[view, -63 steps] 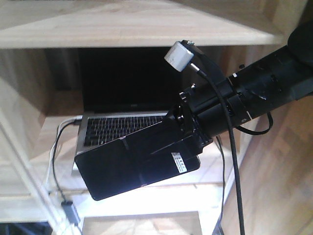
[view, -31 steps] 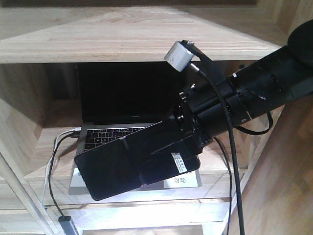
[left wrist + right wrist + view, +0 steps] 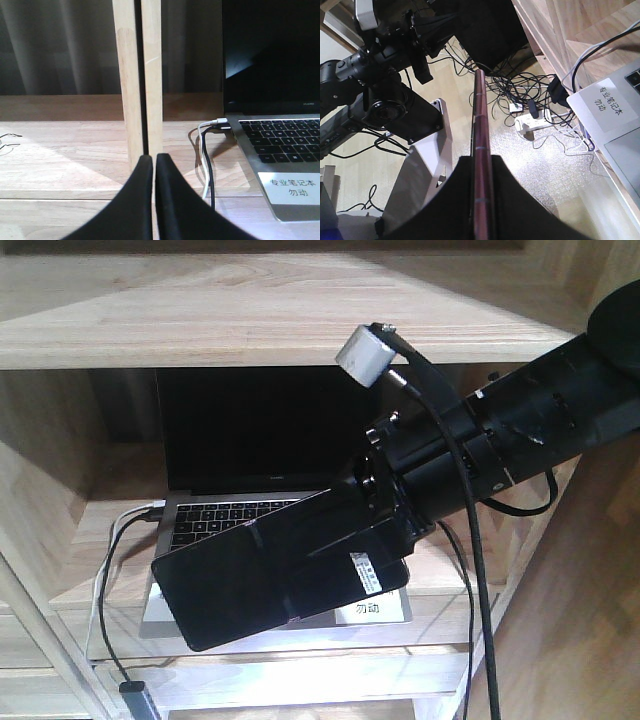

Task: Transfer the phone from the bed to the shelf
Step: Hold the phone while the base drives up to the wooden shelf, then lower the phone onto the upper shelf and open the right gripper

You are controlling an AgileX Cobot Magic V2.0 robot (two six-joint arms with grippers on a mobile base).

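The phone (image 3: 250,585), black and glossy with a white sticker near one end, hangs tilted in front of the shelf (image 3: 250,310). My right gripper (image 3: 340,540) is shut on it. The right wrist view shows the phone's pinkish rim (image 3: 480,115) edge-on, running out from between the right gripper's (image 3: 482,160) black fingers. My left gripper (image 3: 153,157) is shut with nothing in it, just above a shelf board (image 3: 60,160) and in front of two upright posts. The bed is out of view.
An open grey laptop (image 3: 240,430) with a dark screen and a white label (image 3: 292,187) fills the compartment behind the phone. White and black cables (image 3: 205,155) run from its left side. Tangled cables and a power strip (image 3: 532,120) lie on the floor; the left arm (image 3: 385,60) stands nearby.
Over the last second the shelf and laptop slid lower in the front view while the held phone kept its place in frame. Almost nothing has moved in the last half second.
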